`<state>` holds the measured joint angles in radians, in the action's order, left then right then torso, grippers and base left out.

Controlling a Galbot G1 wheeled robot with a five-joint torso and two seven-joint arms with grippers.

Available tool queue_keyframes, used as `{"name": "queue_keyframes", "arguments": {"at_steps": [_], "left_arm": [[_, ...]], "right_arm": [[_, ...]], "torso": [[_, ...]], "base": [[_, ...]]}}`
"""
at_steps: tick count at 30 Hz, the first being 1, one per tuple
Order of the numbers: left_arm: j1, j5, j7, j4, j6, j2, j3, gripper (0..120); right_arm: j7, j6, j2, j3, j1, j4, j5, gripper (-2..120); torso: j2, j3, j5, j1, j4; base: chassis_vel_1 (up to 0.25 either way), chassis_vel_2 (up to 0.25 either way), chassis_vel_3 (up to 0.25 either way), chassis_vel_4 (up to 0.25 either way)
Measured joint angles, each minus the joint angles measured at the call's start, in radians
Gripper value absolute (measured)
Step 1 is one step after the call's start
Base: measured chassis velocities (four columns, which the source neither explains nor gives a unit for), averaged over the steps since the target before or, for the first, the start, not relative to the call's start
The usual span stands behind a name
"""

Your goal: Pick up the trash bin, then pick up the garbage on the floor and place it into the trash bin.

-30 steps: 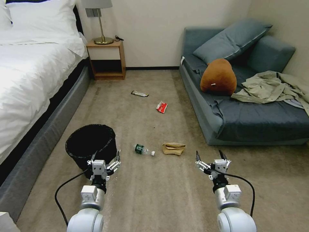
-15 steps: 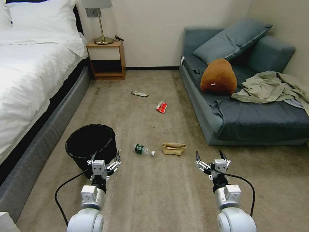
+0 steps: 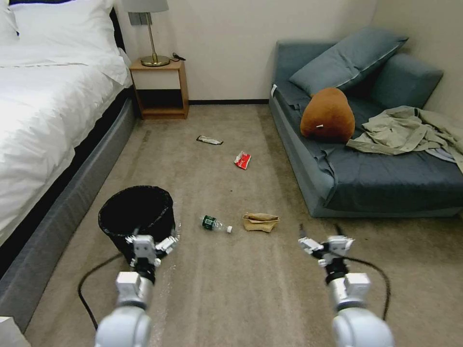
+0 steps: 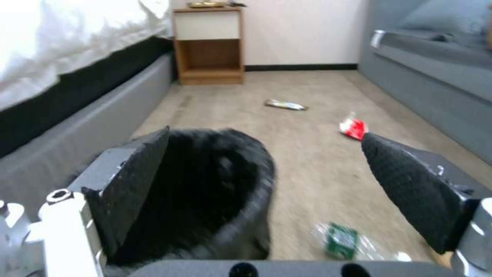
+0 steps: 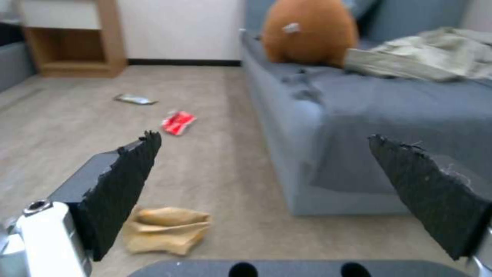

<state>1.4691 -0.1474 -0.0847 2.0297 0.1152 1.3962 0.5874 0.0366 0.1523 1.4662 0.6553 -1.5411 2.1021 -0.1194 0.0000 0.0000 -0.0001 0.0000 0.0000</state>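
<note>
Spread wide, my left gripper (image 3: 150, 239) hangs at the near rim of the trash bin (image 3: 136, 212), lined up, I judge, to take its bag-covered edge first. My right gripper (image 3: 324, 239) hovers open too, waiting over bare carpet (image 3: 231, 289) near the crumpled paper (image 3: 260, 222). Between them lies the bottle (image 3: 215, 224); the red packet (image 3: 242, 159) and dark wrapper (image 3: 209, 140) lie farther off. Bed (image 3: 48, 120) and sofa (image 3: 366, 159) bound a free lane.

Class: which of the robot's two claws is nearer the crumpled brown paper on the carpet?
Right. The right claw hovers open just beside the crumpled brown paper; the left claw is farther off, open at the trash bin.
</note>
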Motion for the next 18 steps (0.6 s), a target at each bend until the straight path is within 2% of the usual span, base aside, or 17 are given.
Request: {"name": "queue_keyframes", "arguments": {"at_steps": [1,3,4,5,7,9,10,12,13,15,16,18], "left_arm": [[0.0,0.0,0.0,0.0,0.0,0.0,0.0,100],[-0.038,-0.068,-0.04,0.015,0.055,-0.048,0.017,100],[-0.038,-0.068,-0.04,0.015,0.055,-0.048,0.017,100],[-0.055,-0.085,-0.053,0.019,0.067,-0.071,0.025,100],[-0.059,-0.098,-0.053,0.02,0.075,-0.078,0.022,100],[-0.09,-0.157,-0.085,0.029,0.113,-0.118,0.037,100],[-0.09,-0.157,-0.085,0.029,0.113,-0.118,0.037,100],[-0.122,-0.22,-0.117,0.036,0.155,-0.159,0.05,100],[-0.122,-0.22,-0.117,0.036,0.155,-0.159,0.05,100],[-0.164,-0.301,-0.159,0.047,0.208,-0.213,0.069,100],[-0.164,-0.301,-0.159,0.047,0.208,-0.213,0.069,100],[-0.201,-0.374,-0.196,0.057,0.256,-0.262,0.086,100]], "right_arm": [[0.0,0.0,0.0,0.0,0.0,0.0,0.0,100],[0.019,0.073,-0.017,0.05,0.004,0.049,-0.057,100],[0.019,0.073,-0.017,0.05,0.004,0.049,-0.057,100],[0.025,0.089,-0.021,0.069,0.006,0.066,-0.07,100],[0.024,0.101,-0.025,0.071,0.006,0.071,-0.082,100],[0.042,0.16,-0.053,0.119,0.012,0.11,-0.14,100],[0.042,0.16,-0.053,0.119,0.012,0.11,-0.14,100],[0.062,0.232,-0.085,0.171,0.017,0.15,-0.207,100],[0.062,0.232,-0.085,0.171,0.017,0.15,-0.207,100],[0.086,0.313,-0.122,0.23,0.024,0.2,-0.285,100],[0.086,0.313,-0.122,0.23,0.024,0.2,-0.285,100],[0.107,0.387,-0.155,0.285,0.031,0.246,-0.357,100]], "torso": [[0.0,0.0,0.0,0.0,0.0],[0.0,0.0,0.0,0.0,0.0001],[0.0,0.0,0.0,0.0,0.0001],[0.0,0.0,0.0,0.0,-0.0005],[0.0,0.0,0.0002,0.0,0.0001],[0.0,0.0,-0.0001,0.0,0.0002],[0.0,0.0,-0.0001,0.0,0.0002],[0.0,0.0,0.0,0.0,-0.0001],[0.0,0.0,0.0,0.0,-0.0001],[0.0,0.0,0.0001,0.0,0.0],[0.0,0.0,0.0001,0.0,0.0],[0.0,0.0,0.0,0.0,0.0]], "base": [[0.0,0.0,0.0,0.0],[0.0,0.0,0.0,0.0],[0.0,0.0,0.0,0.0],[0.0,0.0,0.0,0.0],[0.0,0.0,0.0,0.0],[0.0,0.0,0.0,0.0],[0.0,0.0,0.0,0.0],[0.0,0.0,0.0,0.0],[0.0,0.0,0.0,0.0],[0.0,0.0,0.0,0.0],[0.0,0.0,0.0,0.0],[0.0,0.0,0.0,0.0]]}}
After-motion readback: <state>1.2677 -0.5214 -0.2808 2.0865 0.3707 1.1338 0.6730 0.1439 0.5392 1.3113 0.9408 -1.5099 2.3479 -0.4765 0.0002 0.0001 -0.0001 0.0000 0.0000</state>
